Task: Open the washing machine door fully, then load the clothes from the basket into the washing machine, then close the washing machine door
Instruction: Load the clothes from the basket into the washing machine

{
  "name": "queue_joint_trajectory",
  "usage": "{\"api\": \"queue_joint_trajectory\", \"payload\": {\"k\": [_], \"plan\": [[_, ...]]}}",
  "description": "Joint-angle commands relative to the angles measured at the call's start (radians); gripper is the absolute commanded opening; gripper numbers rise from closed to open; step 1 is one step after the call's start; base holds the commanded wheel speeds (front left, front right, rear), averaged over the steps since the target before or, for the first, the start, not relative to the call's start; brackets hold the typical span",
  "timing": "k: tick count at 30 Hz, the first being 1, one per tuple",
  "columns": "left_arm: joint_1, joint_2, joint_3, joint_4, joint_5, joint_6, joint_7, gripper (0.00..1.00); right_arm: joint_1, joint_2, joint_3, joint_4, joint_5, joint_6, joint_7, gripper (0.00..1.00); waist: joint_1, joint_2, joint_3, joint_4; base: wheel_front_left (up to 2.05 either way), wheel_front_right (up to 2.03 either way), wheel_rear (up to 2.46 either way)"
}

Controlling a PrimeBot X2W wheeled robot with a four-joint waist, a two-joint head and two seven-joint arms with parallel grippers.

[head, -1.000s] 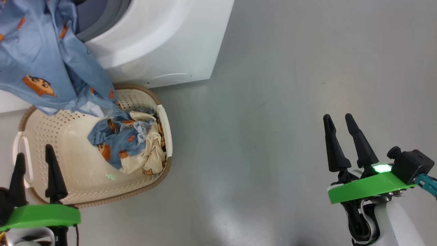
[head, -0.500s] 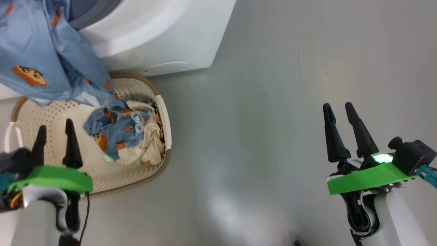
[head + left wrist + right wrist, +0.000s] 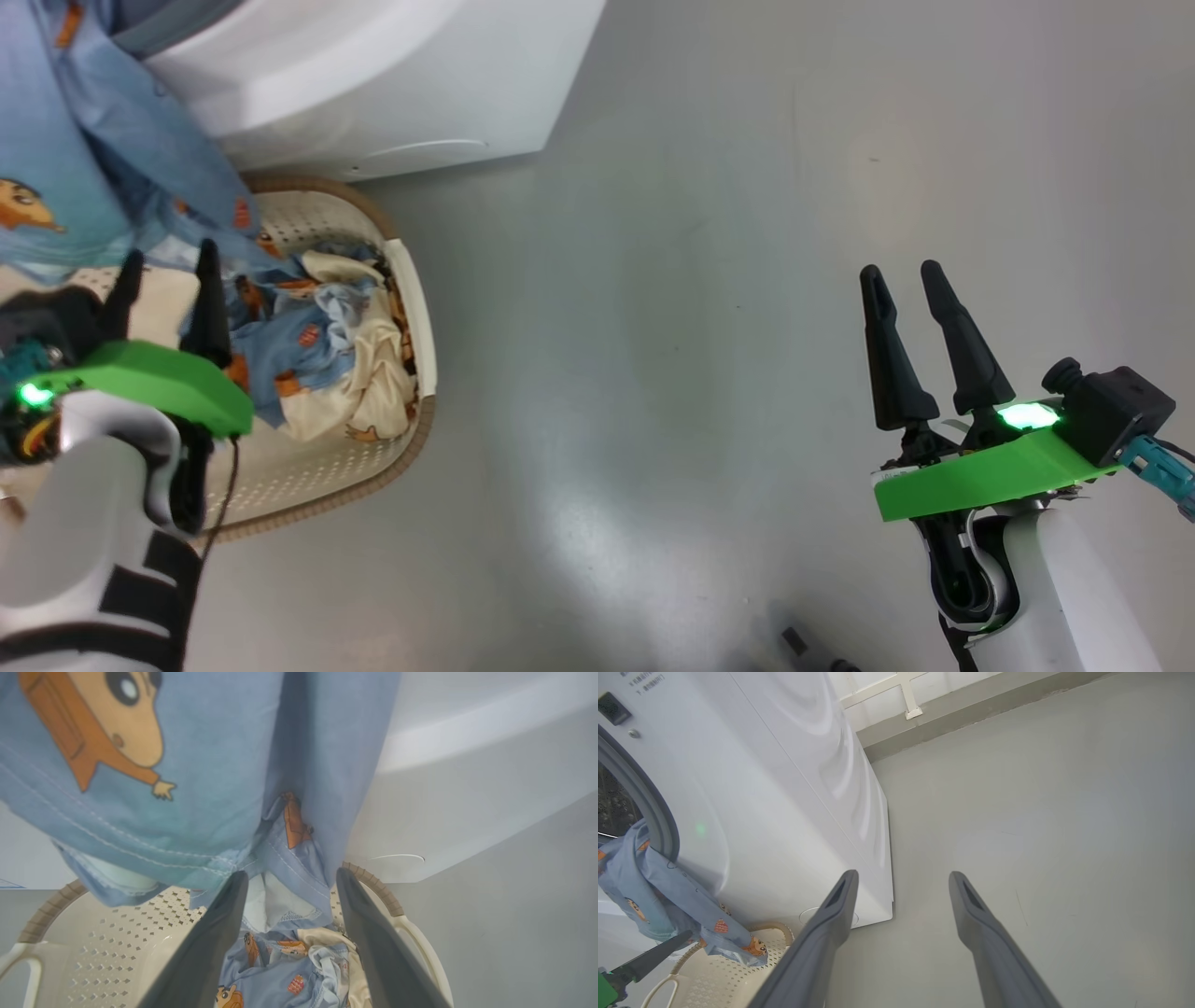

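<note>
A blue garment [image 3: 84, 159] with orange cartoon patches hangs out of the washing machine [image 3: 373, 84] and down over the basket [image 3: 411, 308]. More blue and cream clothes [image 3: 317, 355] lie heaped at the basket's right end. My left gripper [image 3: 169, 254] is open above the basket, its tips just under the hanging garment's [image 3: 163, 788] hem, with nothing between its fingers [image 3: 224, 914]. My right gripper [image 3: 901, 271] stands open and empty over bare floor, far to the right. The grey-blue rubber ring [image 3: 649, 807] shows at the drum mouth. The washing machine door is out of view.
Grey floor [image 3: 700, 327] stretches wide to the right of the machine and basket. A wall base with a white frame [image 3: 910, 700] runs behind the machine. A small dark object [image 3: 794, 644] lies on the floor near the bottom edge.
My left gripper has moved forward over the basket, up to the hanging garment's hem. The head camera has shifted, so the whole scene sits further left. The right gripper is still open.
</note>
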Motion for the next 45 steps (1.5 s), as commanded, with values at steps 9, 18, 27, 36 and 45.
{"api": "queue_joint_trajectory", "payload": {"k": [9, 18, 27, 36, 45], "plan": [[-0.111, 0.084, -0.037, 0.088, -0.054, -0.002, -0.006, 1.00, 0.004, 0.002, 0.033, -0.023, 0.002, 0.002, -0.006, 1.00, -0.0001, 0.0000, 0.028, -0.037, 0.00, 0.00, 0.00], [-0.159, 0.098, -0.061, 0.141, -0.090, -0.002, -0.006, 0.91, 0.008, 0.004, 0.044, -0.026, 0.000, 0.002, -0.006, 1.00, -0.0001, 0.0000, 0.030, -0.055, 0.00, 0.00, 0.00], [-0.176, 0.122, 0.015, 0.157, -0.166, -0.002, -0.006, 0.00, 0.019, 0.005, 0.046, -0.031, -0.001, 0.002, -0.006, 1.00, -0.0001, 0.0000, 0.023, -0.069, 0.00, 0.00, 0.00], [-0.149, 0.121, 0.179, 0.161, -0.141, 0.001, -0.006, 0.00, 0.029, 0.004, 0.034, -0.034, -0.005, 0.002, -0.006, 1.00, -0.0001, 0.0000, 0.009, -0.051, 0.00, 0.00, 0.00], [-0.098, 0.046, 0.448, -0.032, -0.005, 0.017, -0.006, 0.00, 0.023, 0.007, 0.031, -0.036, -0.006, 0.002, -0.006, 1.00, -0.0001, 0.0000, 0.003, -0.033, 0.00, 0.00, 0.00]]}}
